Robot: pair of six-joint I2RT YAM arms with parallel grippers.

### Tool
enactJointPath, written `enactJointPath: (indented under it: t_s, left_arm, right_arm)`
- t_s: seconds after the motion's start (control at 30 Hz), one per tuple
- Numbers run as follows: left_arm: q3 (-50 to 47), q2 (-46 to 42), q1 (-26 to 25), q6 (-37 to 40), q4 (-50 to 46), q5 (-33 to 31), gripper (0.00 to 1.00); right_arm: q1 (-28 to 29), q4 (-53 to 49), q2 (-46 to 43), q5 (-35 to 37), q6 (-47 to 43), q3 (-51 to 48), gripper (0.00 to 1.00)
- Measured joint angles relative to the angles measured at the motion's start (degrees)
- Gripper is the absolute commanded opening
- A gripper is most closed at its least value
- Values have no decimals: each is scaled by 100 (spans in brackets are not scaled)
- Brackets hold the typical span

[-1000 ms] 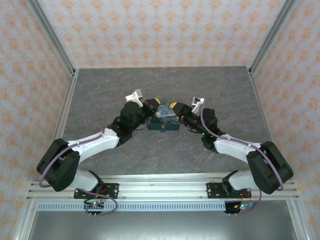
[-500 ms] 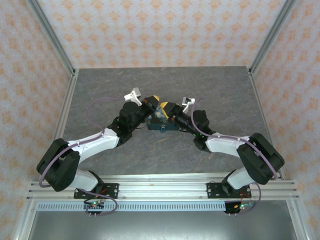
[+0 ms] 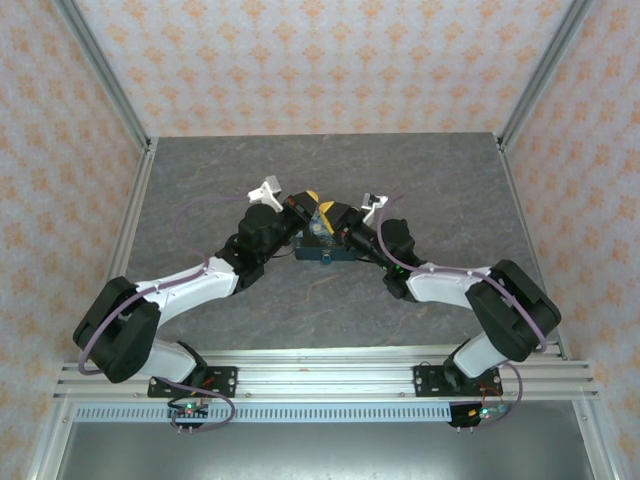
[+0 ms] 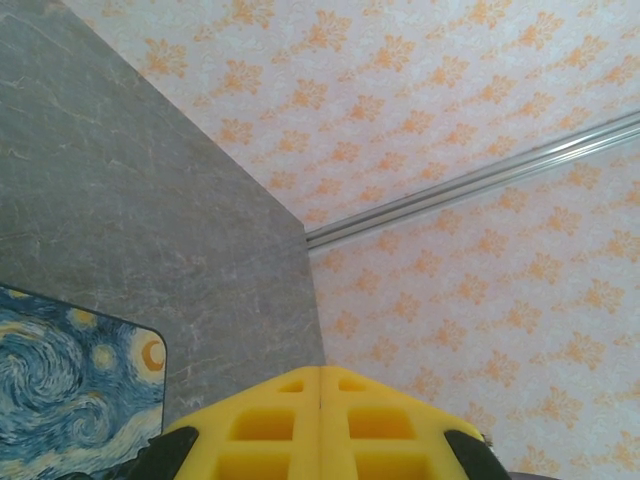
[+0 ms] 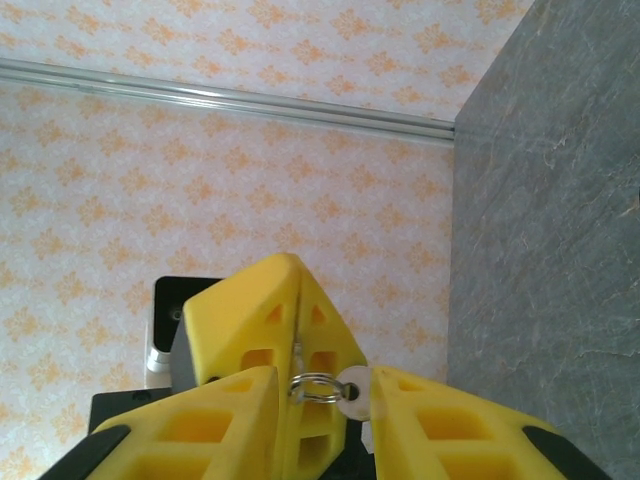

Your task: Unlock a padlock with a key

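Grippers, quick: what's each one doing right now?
Left gripper: jaws shut.
Right gripper: jaws narrowly apart, the key between them; grip cannot be told.

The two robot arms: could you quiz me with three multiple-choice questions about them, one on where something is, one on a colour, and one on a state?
1. Where is the key?
A. Between the fingers of the right gripper
B. On the far corner of the table
C. On the metal rail by the arm bases

2. What colour are the fingers of the grippers?
A. Red
B. Yellow
C. Green

3. How does the left gripper stand?
A. Fingers wide apart
B. Clamped round the box
C. Fingers pressed together

Answers:
1 A: the right wrist view shows the key in the gap between that gripper's two fingers.
2 B: both wrist views show plain yellow fingers.
3 C: in the left wrist view the two fingers meet along one thin seam, with no gap.
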Motion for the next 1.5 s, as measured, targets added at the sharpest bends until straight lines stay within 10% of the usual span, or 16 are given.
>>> enactJointPath:
  t_s: [1.07, 1.5]
  left_arm:
    - [-28, 140, 26, -166, 146, -129, 0]
    - [-26, 24, 48, -227, -522, -190, 63]
  right_arm:
    - [39, 332, 389, 39, 271, 221, 0]
    - [28, 101, 271, 35, 109, -72, 0]
